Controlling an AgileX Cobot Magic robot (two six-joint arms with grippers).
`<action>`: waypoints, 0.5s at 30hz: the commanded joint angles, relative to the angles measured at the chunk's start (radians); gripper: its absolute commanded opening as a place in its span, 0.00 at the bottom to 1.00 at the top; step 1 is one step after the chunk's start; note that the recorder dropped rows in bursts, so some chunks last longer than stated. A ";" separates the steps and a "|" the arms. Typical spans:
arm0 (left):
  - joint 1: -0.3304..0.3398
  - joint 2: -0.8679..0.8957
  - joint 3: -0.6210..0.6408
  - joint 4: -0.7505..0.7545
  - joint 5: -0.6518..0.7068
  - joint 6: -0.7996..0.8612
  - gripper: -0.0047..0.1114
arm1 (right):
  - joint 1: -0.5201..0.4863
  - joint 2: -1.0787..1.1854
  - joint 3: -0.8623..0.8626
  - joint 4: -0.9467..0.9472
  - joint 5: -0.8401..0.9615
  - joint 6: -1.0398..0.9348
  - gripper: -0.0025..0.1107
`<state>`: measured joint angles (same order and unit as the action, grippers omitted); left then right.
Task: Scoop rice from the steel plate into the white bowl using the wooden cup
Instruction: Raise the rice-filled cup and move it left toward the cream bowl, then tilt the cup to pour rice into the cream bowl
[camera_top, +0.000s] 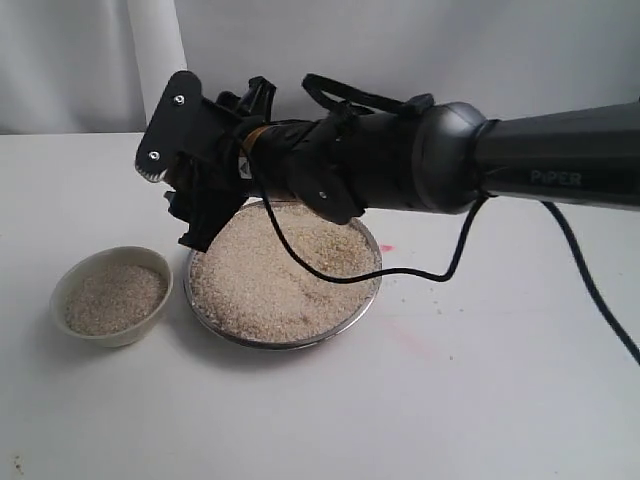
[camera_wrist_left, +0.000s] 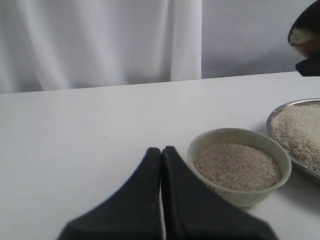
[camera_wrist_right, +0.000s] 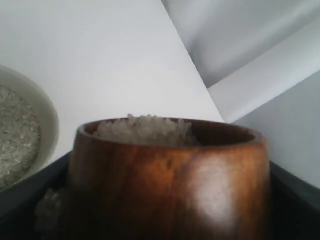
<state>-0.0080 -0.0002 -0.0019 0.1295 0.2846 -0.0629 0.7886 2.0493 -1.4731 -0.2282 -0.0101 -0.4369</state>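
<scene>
The wooden cup sits between the dark fingers of my right gripper, which is shut on it. Rice is heaped up to the cup's rim. In the exterior view the gripper hangs above the left edge of the steel plate, close to the white bowl, and hides most of the cup. The plate carries a broad bed of rice, and the bowl also holds rice. My left gripper is shut and empty, well above the table. It is out of the exterior view.
The right arm stretches in from the right above the plate, its black cable drooping over the rice. A white curtain backs the white table. Faint pink marks lie right of the plate.
</scene>
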 joint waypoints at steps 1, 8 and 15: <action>-0.003 0.000 0.002 -0.008 -0.011 -0.005 0.04 | 0.050 0.077 -0.119 -0.042 0.065 -0.008 0.02; -0.003 0.000 0.002 -0.008 -0.011 -0.005 0.04 | 0.106 0.192 -0.233 -0.052 0.159 -0.063 0.02; -0.003 0.000 0.002 -0.008 -0.011 -0.005 0.04 | 0.114 0.215 -0.233 -0.103 0.199 -0.064 0.02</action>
<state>-0.0080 -0.0002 -0.0019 0.1295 0.2846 -0.0629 0.8971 2.2722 -1.6941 -0.3023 0.1863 -0.4941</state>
